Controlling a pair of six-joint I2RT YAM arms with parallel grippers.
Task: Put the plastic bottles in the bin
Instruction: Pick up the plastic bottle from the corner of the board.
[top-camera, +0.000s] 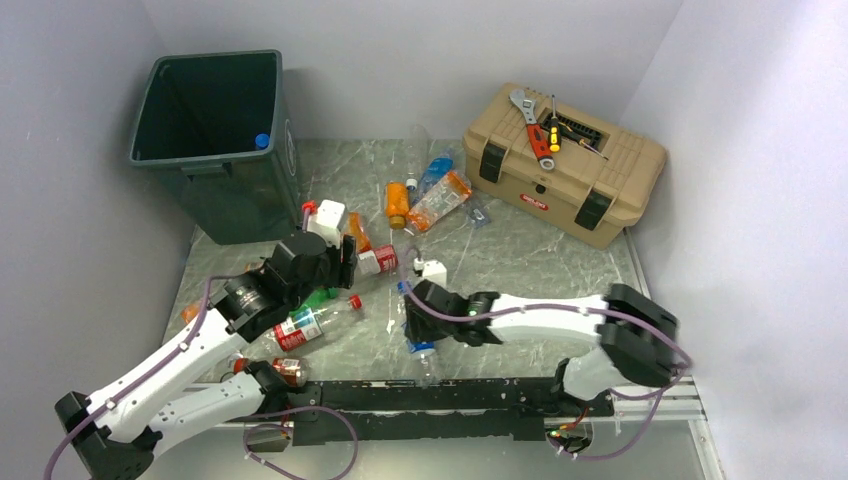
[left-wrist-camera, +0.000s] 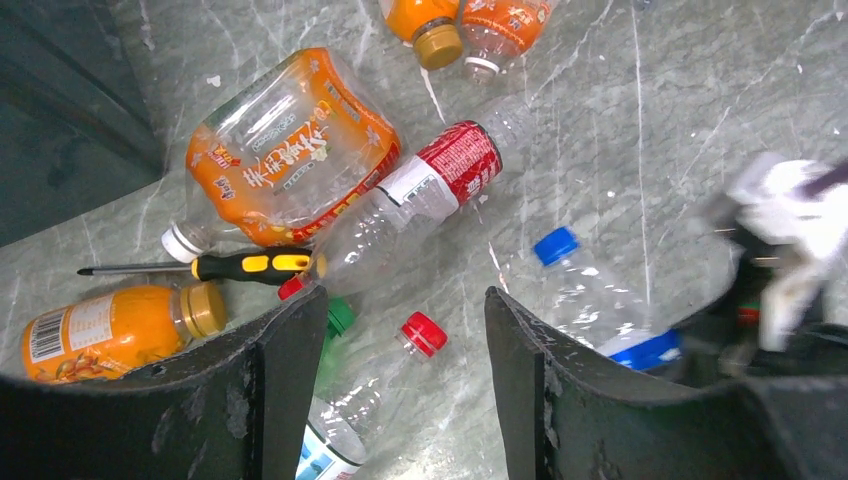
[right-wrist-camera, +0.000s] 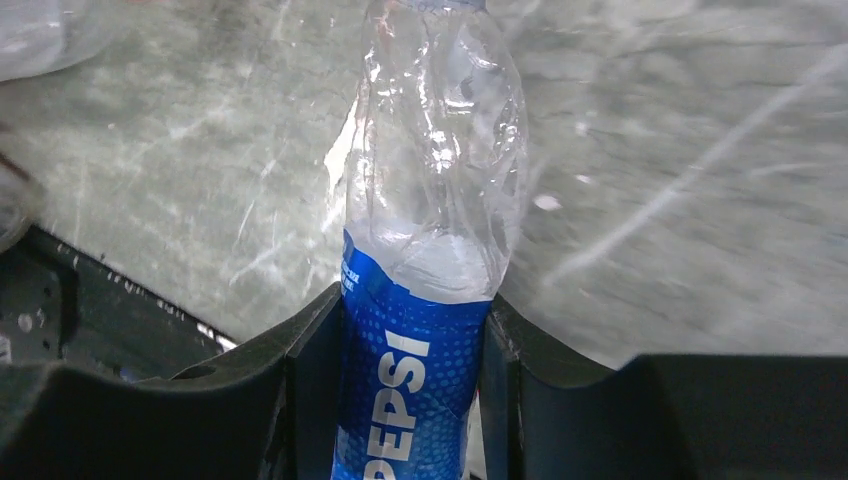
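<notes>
Grey-green marble table (top-camera: 520, 260) between white walls: one bin, one toolbox, bottles strewn around two arms.
The bin (top-camera: 240, 200) stands at the far left corner (one blue cap (top-camera: 262, 141) shows inside it); the toolbox (top-camera: 560, 195) sits far right. The left wrist view shows four orange bottles (left-wrist-camera: 290, 150), three clear bottles (left-wrist-camera: 430, 180) and one screwdriver (left-wrist-camera: 240, 266) lying on the marble. The left gripper (left-wrist-camera: 402, 310) hangs above them, fingers spread, nothing between. The right gripper (right-wrist-camera: 415, 300) pinches one crumpled Pepsi bottle (right-wrist-camera: 430, 200) by its blue label, near the table's front edge.
</notes>
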